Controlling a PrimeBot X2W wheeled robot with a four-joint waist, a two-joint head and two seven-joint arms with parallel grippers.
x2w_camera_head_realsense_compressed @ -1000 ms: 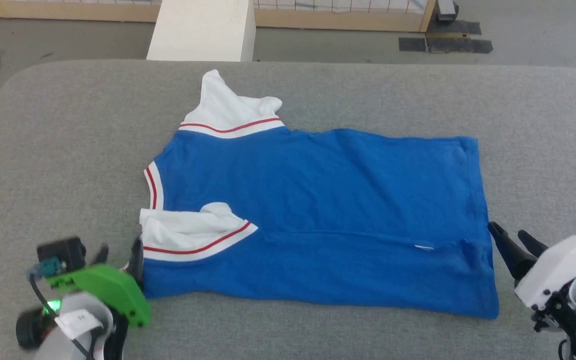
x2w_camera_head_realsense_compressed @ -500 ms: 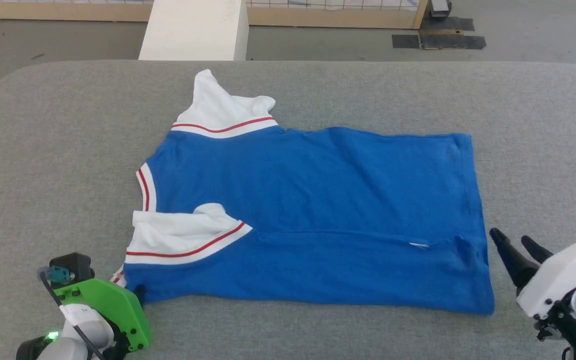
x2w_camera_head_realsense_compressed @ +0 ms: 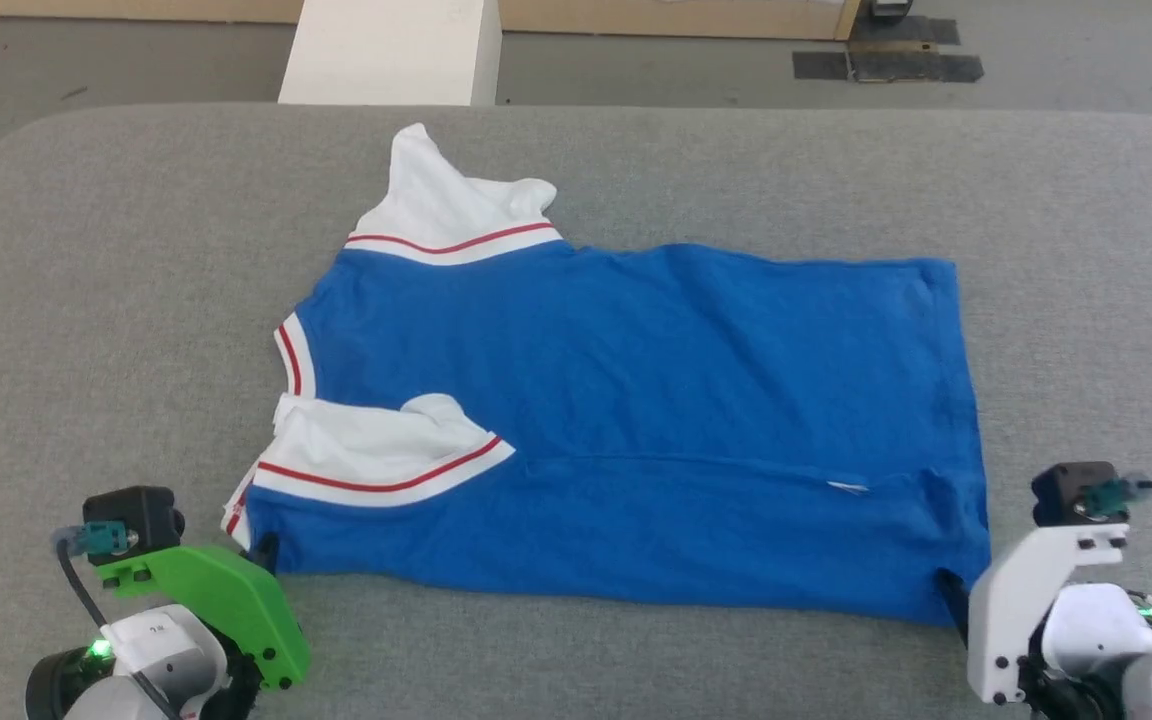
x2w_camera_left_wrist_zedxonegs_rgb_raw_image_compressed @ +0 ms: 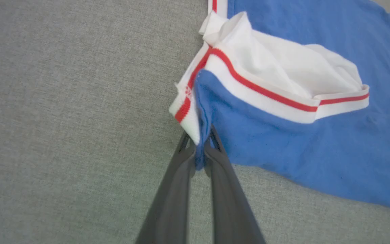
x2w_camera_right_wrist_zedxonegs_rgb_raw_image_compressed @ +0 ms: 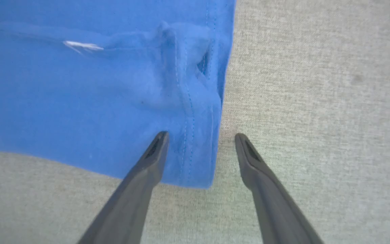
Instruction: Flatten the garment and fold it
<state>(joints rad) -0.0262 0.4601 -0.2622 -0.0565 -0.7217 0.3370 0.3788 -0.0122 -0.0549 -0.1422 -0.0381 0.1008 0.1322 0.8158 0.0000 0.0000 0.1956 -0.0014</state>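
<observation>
- Now that my left end effector (x2w_camera_left_wrist_zedxonegs_rgb_raw_image_compressed: pixel 202 149) has clamped a shoulder corner of the garment (x2w_camera_head_realsense_compressed: pixel 636 400), one end is held
- My right end effector (x2w_camera_right_wrist_zedxonegs_rgb_raw_image_compressed: pixel 201 135), fingers apart, has moved astride the hem corner

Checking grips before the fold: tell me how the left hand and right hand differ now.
The left hand is shut, pinching the shirt at the corner by the white sleeve; the right hand is open, its fingers straddling the hem corner. The left hand has a green mount; the right hand has a white mount. Both have dark fingers and sit at the shirt's near edge.
</observation>
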